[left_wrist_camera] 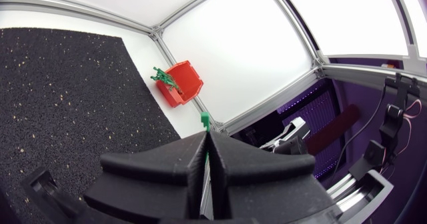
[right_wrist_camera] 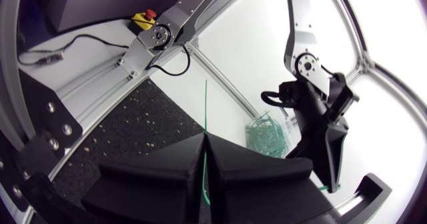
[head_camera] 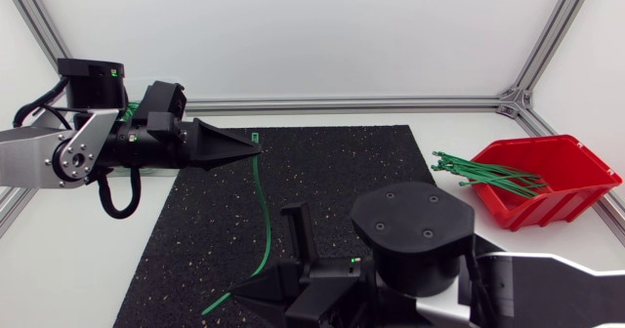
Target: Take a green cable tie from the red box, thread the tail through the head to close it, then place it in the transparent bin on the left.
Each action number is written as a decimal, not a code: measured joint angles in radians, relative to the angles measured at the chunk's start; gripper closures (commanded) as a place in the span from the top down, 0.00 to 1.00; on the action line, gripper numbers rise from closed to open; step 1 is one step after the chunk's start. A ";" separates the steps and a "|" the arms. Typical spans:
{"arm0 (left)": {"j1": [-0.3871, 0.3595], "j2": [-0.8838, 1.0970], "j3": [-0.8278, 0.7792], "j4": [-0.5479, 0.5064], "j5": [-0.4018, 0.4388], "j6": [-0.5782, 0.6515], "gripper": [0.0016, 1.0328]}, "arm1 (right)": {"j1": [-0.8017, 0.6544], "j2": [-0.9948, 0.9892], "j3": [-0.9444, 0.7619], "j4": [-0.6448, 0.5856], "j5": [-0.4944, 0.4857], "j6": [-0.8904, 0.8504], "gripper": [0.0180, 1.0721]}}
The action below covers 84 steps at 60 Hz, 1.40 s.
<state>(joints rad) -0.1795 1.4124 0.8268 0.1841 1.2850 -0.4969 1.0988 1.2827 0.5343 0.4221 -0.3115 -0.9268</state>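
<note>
A green cable tie [head_camera: 264, 216] stretches over the black mat between my two grippers. My left gripper [head_camera: 256, 150] is shut on its head end, and the small green head [left_wrist_camera: 205, 121] pokes out past the fingertips in the left wrist view. My right gripper [head_camera: 232, 294], near the front edge, is shut on the tail end; the thin tail [right_wrist_camera: 205, 111] sticks out ahead of it. The red box [head_camera: 547, 177] at the right holds several green ties [head_camera: 483, 172]. The transparent bin [right_wrist_camera: 267, 134] with ties inside stands behind my left arm.
A black speckled mat [head_camera: 332, 172] covers the middle of the white table. The red box [left_wrist_camera: 183, 83] sits off the mat's right side. Aluminium frame rails run along the table's back and sides.
</note>
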 measured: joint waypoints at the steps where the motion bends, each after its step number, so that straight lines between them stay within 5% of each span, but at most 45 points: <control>1: -0.004 -0.007 -0.009 0.010 -0.004 0.000 0.04 | 0.000 0.000 0.001 -0.005 -0.008 0.024 0.05; 14: -0.057 -0.091 -0.131 0.170 -0.073 -0.002 0.04 | -0.025 -0.006 0.024 -0.146 -0.155 0.359 0.05; 23: -0.106 -0.136 -0.203 0.267 -0.141 -0.005 0.04 | -0.063 -0.014 0.152 -0.452 -0.346 0.527 0.05; 32: -0.125 -0.183 -0.248 0.321 -0.168 -0.005 0.04 | -0.112 -0.020 0.290 -0.633 -0.399 0.726 0.05; 61: -0.162 -0.220 -0.325 0.410 -0.208 -0.013 0.04 | -0.250 -0.077 0.362 -0.597 -0.784 1.402 0.05; 84: -0.240 -0.332 -0.345 0.476 -0.319 -0.114 0.04 | -0.344 -0.079 0.396 -0.548 -0.874 1.755 0.05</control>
<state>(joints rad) -0.4194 1.0801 0.4820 0.6601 0.9661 -0.6113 0.7551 1.2041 0.9302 -0.1261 -1.1858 0.8284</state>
